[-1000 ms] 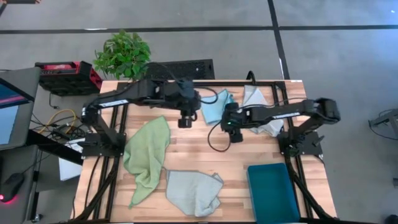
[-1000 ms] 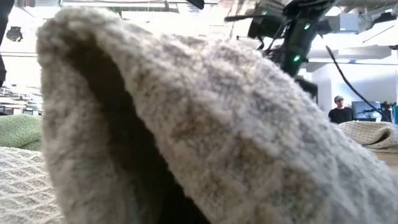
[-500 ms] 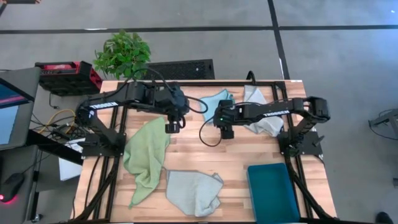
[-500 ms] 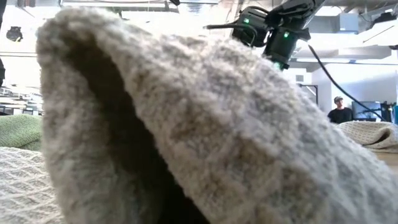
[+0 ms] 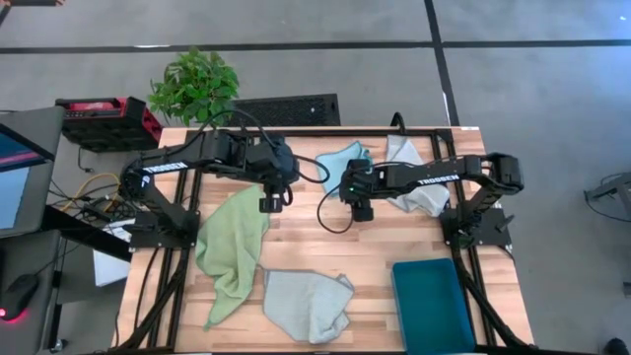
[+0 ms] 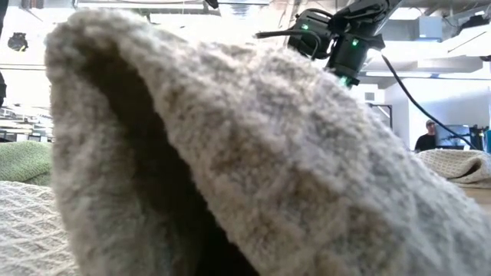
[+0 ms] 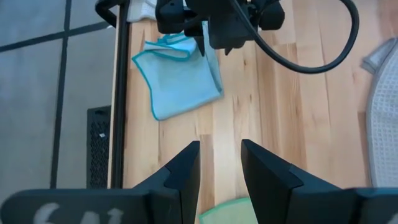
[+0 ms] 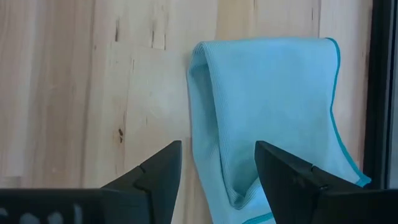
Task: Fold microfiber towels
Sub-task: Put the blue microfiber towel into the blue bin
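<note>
The light green towel (image 5: 232, 247) lies crumpled at the table's left, and its far tip shows in the left wrist view (image 7: 227, 211). The light blue towel (image 5: 340, 163) lies folded over at the far middle. One grey-blue towel (image 5: 412, 176) lies at the far right. The other grey-blue towel (image 5: 306, 301) lies at the near middle and fills the low view (image 6: 230, 169). My left gripper (image 5: 268, 202) is open and empty (image 7: 221, 149) above the green towel's far tip. My right gripper (image 5: 360, 209) is open and empty (image 8: 217, 152) over the blue towel's near edge.
A teal bin (image 5: 432, 304) stands at the near right corner. A potted plant (image 5: 195, 87) and a red case (image 5: 104, 118) stand beyond the far left edge. Bare wood (image 5: 315, 242) lies between the towels. A person (image 6: 426, 139) shows far off in the room.
My left gripper has gone toward the table's left edge and a little toward the near edge, from beside the blue towel to over the green towel's far tip. My right gripper has gone a little toward the table's left edge. The towels have not moved.
</note>
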